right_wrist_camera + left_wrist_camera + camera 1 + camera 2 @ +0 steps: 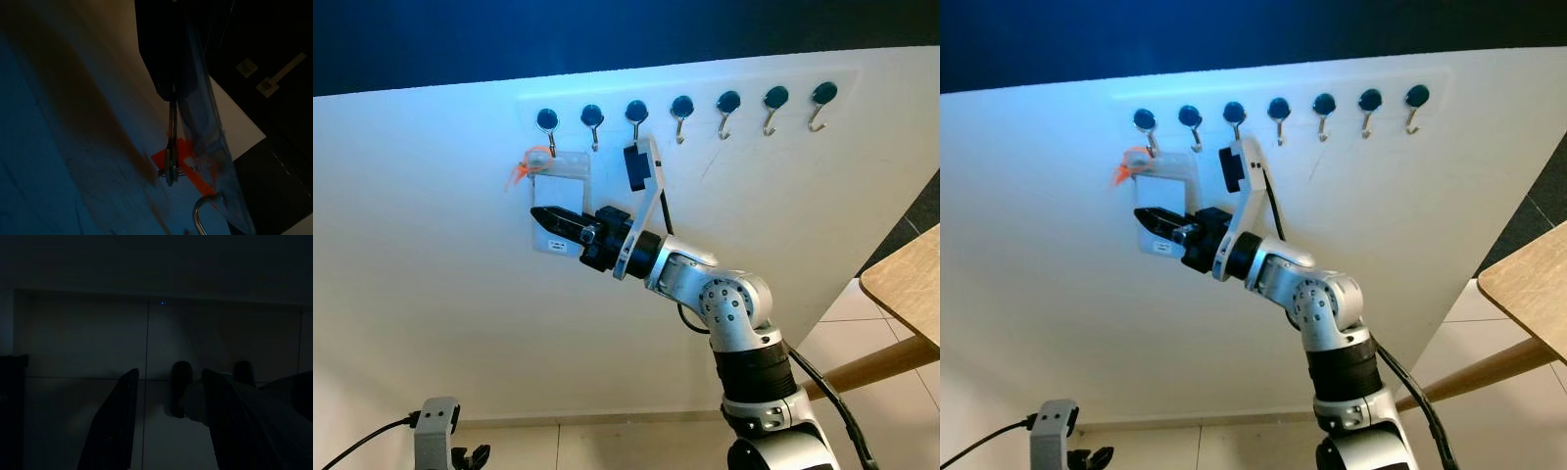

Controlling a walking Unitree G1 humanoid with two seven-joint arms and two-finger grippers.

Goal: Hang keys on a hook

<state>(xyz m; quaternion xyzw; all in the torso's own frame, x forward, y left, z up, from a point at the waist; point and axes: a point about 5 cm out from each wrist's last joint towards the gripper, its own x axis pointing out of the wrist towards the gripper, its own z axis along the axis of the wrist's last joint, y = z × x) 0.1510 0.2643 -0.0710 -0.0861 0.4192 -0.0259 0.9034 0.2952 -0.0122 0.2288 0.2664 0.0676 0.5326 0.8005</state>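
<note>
Seven dark-capped hooks (681, 110) run in a row along the white wall (431, 294), and I take the leftmost hook (548, 125) as my landmark. Just below it hangs the key set: a clear plastic pouch (560, 201) with an orange tag (527, 166) at its top corner, right under the hook's curve. My right gripper (553, 221) reaches up to the wall below that hook, its two black fingers pressed together over the lower part of the pouch, pinching the key. In my right wrist view the key (170, 147) stands edge-on between the fingers, the clear pouch beside it, the orange tag behind, and the metal curve of the hook (205, 213) just past the key's end; I cannot tell whether the ring sits on the hook. My left gripper (462, 458) hangs idle far below the hook, near the floor, its fingers (115, 431) spread apart in the dark wrist view.
</note>
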